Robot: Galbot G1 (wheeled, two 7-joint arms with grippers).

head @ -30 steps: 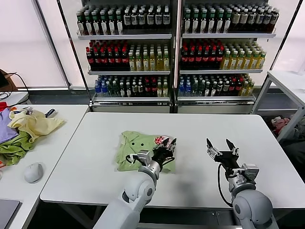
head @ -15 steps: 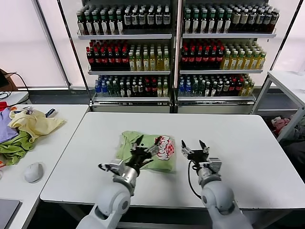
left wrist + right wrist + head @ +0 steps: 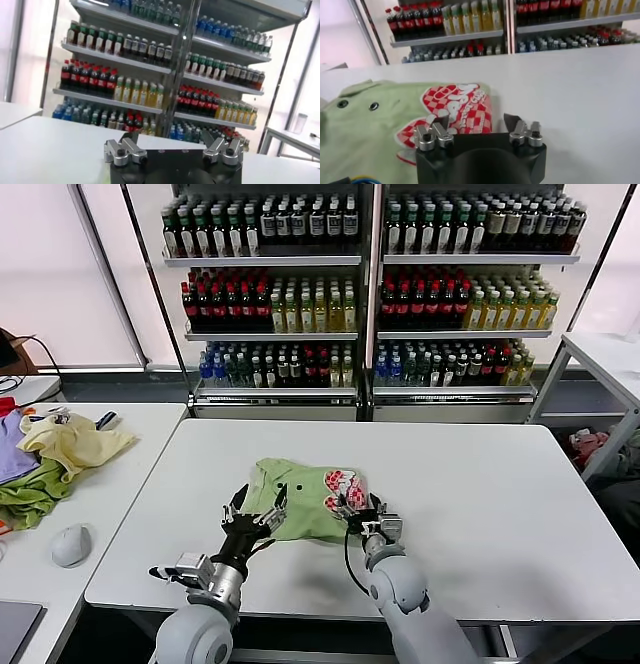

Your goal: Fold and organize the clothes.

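Folded polo shirt (image 3: 300, 498) laid on white surface (image 3: 480, 484), flanked at its near edge by left tool (image 3: 252, 514) and right tool (image 3: 362, 511), both spread wide, nothing held

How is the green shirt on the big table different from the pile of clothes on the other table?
The polo shirt is one light green piece, folded flat; the heap mixes yellow, purple and darker green, crumpled. The shirt lies between the left gripper and right gripper; the heap lies away from both. Both are soft clothes.

Bottle shelves (image 3: 365, 284); garment heap (image 3: 45, 459); mouse (image 3: 70, 545).
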